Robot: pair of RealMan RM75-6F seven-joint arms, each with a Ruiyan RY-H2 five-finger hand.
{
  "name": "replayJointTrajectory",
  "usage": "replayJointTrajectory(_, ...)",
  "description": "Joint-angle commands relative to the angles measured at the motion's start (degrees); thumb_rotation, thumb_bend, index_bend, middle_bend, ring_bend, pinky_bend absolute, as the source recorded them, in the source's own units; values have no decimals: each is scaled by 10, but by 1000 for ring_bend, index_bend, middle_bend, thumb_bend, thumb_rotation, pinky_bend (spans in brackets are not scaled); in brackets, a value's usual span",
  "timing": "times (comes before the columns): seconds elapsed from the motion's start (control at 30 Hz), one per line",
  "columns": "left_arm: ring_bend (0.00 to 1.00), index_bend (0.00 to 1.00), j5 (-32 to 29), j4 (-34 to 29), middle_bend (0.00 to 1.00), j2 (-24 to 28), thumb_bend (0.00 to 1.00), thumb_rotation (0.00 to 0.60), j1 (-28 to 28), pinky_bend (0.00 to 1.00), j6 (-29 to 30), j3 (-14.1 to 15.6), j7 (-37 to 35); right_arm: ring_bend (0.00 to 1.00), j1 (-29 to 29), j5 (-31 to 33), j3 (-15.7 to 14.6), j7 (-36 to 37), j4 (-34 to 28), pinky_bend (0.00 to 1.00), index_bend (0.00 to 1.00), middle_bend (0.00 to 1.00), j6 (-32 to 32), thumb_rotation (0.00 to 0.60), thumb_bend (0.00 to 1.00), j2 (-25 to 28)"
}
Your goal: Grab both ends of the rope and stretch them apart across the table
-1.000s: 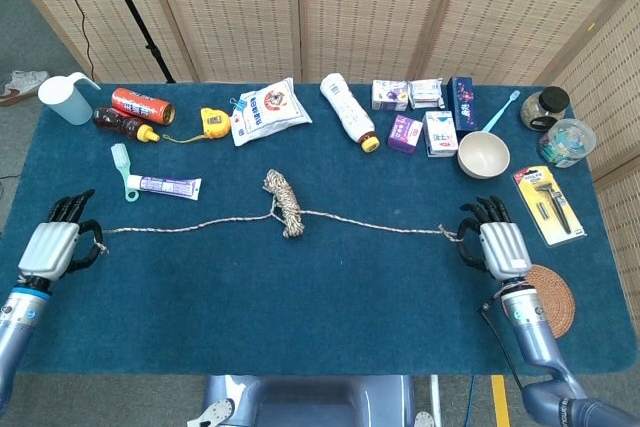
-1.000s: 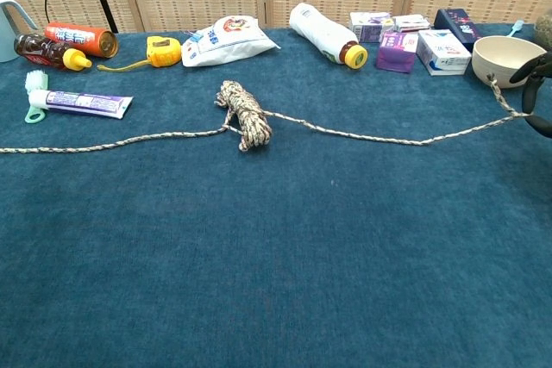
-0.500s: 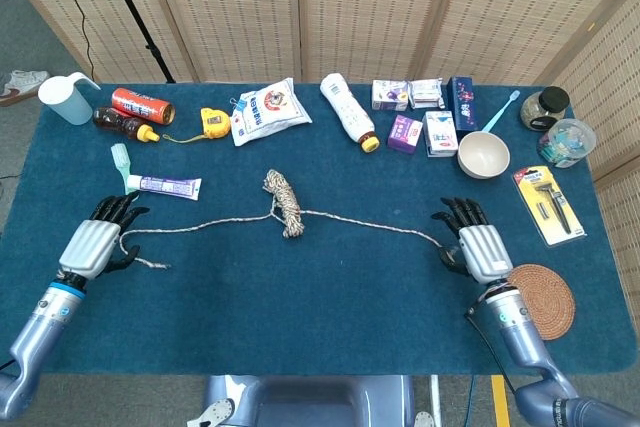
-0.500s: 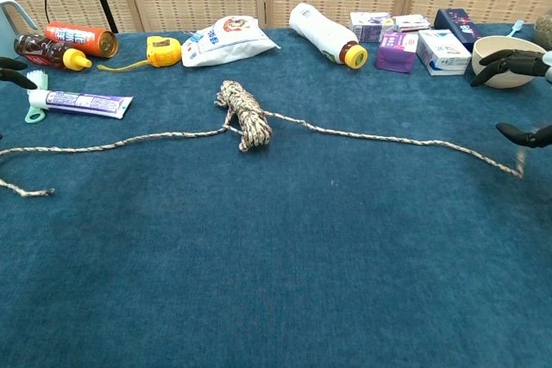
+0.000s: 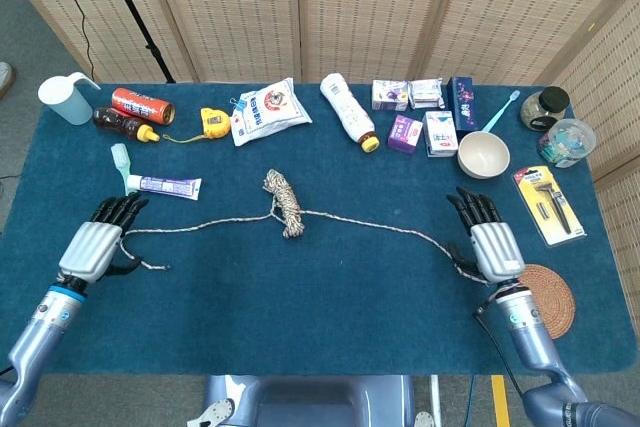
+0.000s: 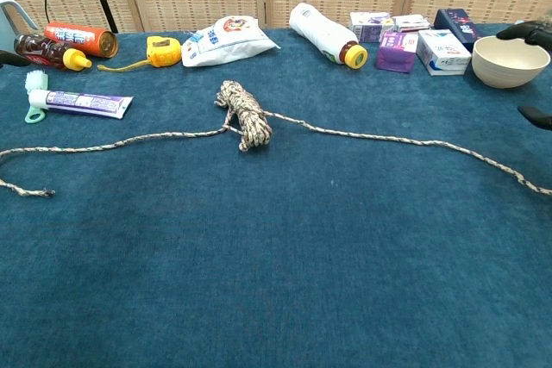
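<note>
The rope lies across the middle of the blue table, w/ a coiled bundle at its center and two thin strands running out left and right; neither strand is taut, both sag and curl at the tips. Left hand sits at the left end, fingers spread, holding nothing – the frayed tip lies loose on the cloth just beside it. Right hand is likewise released, fingers apart, w/ the right strand ending right by its palm side. So the step in hand, as I judge it, is to draw both hands back, having pulled and let go of the ends. To do it well: keep the fingers open, check both strands are free, then lift each hand clear so the bundle stays centered and doesn't drag toward the toothpaste or the bowl. Risk: thin cord slipping from the fingers. Head view shows both hands whole and where each tip lies relative to them. Chest view shows barely any hand, only dark fingertips at the frame edges, but gives the rope's slack far better: the left tip's hook-shaped curl and the right strand running off frame low.
</note>
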Motion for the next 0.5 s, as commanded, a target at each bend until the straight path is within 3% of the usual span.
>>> replayJointTrajectory(0.03,0,14,-17,-36,0,24,233,600,18,0,14,-1,12,0,-6,3,5,-3,-7,0,146,20,10,600,465,6)
replayJointTrajectory(0.27,0,148,-3,-78,0,55,233,600,71,0,87,18,16,74,-25,4,4,-13,-18,0,334,145,38,600,465,20)
replayJointTrajectory(0.5,0,212,9,-97,1,76,233,600,106,0,130,34,25,100,-44,11,-2,-32,-27,0,374,166,51,600,464,31)
